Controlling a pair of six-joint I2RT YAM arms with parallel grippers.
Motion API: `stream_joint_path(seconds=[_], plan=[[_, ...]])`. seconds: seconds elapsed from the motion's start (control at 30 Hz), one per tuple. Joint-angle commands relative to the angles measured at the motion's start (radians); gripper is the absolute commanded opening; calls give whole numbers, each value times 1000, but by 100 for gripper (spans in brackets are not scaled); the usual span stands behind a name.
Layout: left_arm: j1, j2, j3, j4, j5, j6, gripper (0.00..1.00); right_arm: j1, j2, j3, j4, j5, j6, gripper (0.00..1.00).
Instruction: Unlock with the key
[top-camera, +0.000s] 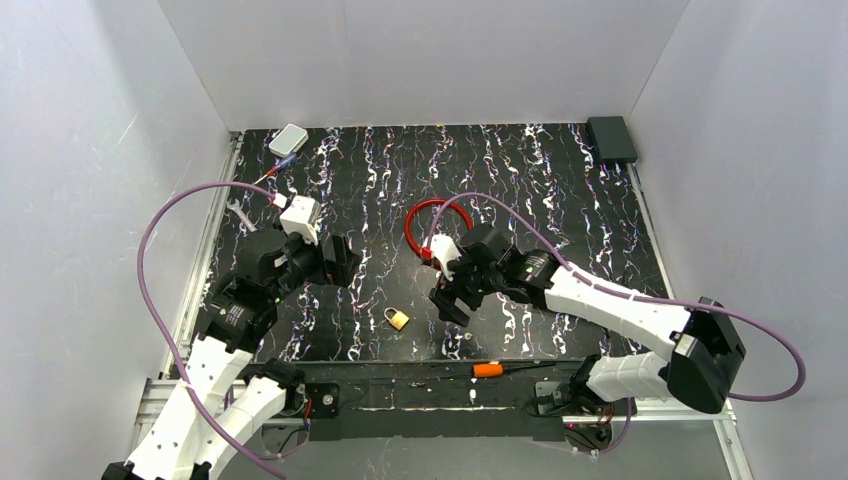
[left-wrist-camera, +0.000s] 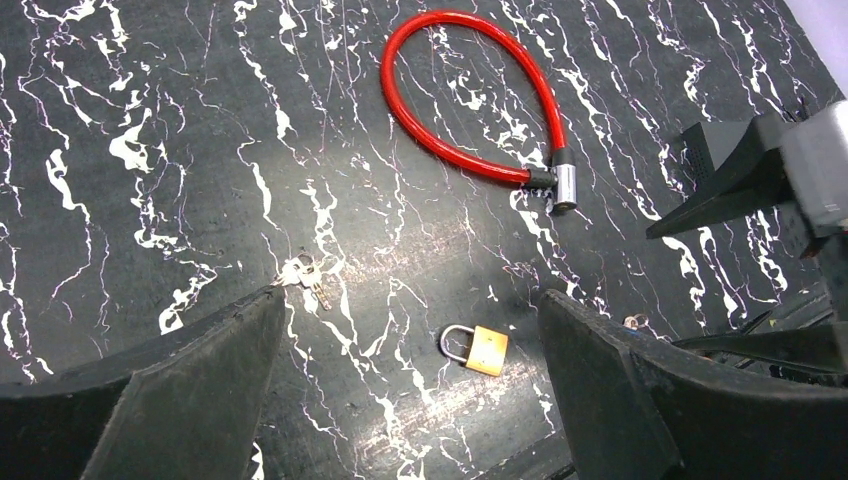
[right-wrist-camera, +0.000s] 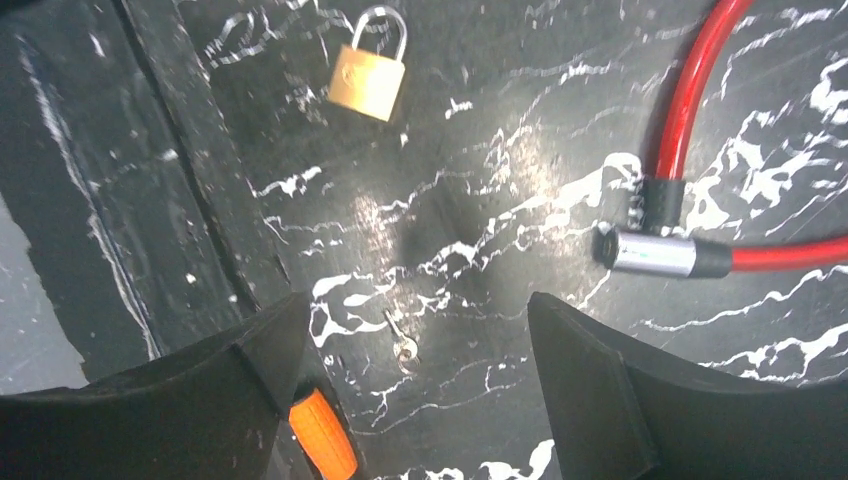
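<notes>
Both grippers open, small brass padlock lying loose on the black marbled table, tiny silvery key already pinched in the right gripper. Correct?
Not quite. The tiny silvery key is not pinched: it lies on the black marbled table, untouched, under the open right gripper, as the right wrist view shows. The rest stands.

A small brass padlock (top-camera: 397, 318) lies on the black marbled table (top-camera: 560, 200), between the left hand (top-camera: 343, 263) and the right hand (top-camera: 447, 299). A red cable lock (top-camera: 410, 228) loops just behind the right hand. An orange-handled tool (top-camera: 488, 369) lies at the table's near edge.
</notes>
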Motion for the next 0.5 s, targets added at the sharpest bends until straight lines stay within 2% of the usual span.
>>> stream_joint_path(seconds=[0.0, 0.23, 0.4, 0.47], plan=[[-5, -2, -8, 18, 23, 19, 95, 20, 43, -18, -84, 88, -17, 85], [-7, 0, -6, 18, 25, 21, 95, 50, 88, -51, -68, 136, 6, 74], [-7, 1, -5, 18, 28, 23, 96, 56, 182, -17, -93, 182, 32, 65], [-7, -2, -7, 18, 25, 25, 95, 66, 217, -2, -108, 198, 28, 64]])
